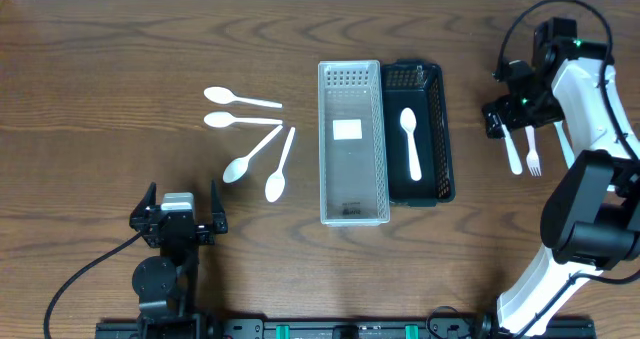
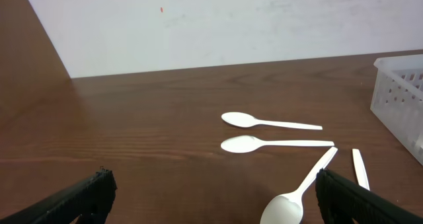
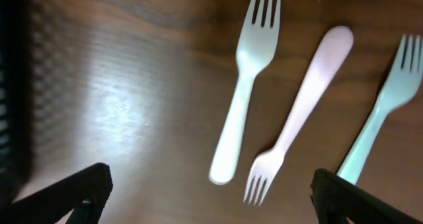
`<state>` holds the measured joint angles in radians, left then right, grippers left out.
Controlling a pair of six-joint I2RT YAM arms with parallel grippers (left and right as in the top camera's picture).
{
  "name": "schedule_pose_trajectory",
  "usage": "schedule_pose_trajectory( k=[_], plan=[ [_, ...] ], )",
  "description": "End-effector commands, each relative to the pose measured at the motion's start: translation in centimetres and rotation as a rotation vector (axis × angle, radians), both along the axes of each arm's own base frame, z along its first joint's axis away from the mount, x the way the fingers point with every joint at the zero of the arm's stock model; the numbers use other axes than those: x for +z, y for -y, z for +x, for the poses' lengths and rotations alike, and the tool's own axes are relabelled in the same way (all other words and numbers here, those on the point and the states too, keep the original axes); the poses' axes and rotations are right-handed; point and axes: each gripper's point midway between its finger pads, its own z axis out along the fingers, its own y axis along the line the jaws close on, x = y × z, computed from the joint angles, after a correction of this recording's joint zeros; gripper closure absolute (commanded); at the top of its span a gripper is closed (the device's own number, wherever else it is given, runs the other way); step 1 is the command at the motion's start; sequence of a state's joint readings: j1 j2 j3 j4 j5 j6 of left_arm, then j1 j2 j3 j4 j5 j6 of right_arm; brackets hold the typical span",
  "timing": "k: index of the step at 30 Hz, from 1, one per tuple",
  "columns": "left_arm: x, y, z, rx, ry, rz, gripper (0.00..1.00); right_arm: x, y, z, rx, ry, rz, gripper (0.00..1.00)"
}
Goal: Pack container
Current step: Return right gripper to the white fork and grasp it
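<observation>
- At the table's right side, the white fork nearest the black tray (image 3: 241, 98) lay flat. Its long axis ran away from the robot, tines at the far end.
- Its handle end sat between the spread, empty fingers of the right gripper (image 3: 211, 194), whose closing line crossed that axis.
- A second fork (image 3: 307, 98), reversed, and a third fork (image 3: 386, 112) lay alongside.
- The black tray (image 1: 448, 129) stood to the left.
- The left gripper (image 1: 182, 197), also released and empty, was well apart.

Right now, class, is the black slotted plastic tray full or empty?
Nearly empty: the black slotted plastic tray holds only one white plastic spoon.
</observation>
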<state>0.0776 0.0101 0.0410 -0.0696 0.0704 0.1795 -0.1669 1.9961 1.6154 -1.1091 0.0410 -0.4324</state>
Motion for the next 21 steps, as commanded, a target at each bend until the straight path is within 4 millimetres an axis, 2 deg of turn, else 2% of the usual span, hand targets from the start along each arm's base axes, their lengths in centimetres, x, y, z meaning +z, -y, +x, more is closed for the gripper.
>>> schedule_pose_trajectory(
  k=[1, 8, 13, 21],
  plan=[
    [-1.5, -0.2, 0.0, 0.009, -0.033, -0.010, 0.02, -1.0, 0.6, 0.0, 0.064, -0.001, -0.029, 0.01],
    [-1.5, -0.2, 0.0, 0.009, -0.033, -0.010, 0.02, -1.4, 0.8, 1.3, 0.040, 0.057, -0.037, 0.01],
    [-1.5, -0.2, 0.0, 0.009, -0.033, -0.010, 0.02, -2.1, 0.8, 1.3, -0.004, 0.047, -0.029, 0.01],
    [-1.5, -0.2, 0.0, 0.009, -0.033, -0.010, 0.02, -4.6, 0.6, 0.9, -0.075, -0.007, -0.005, 0.01]
  ],
)
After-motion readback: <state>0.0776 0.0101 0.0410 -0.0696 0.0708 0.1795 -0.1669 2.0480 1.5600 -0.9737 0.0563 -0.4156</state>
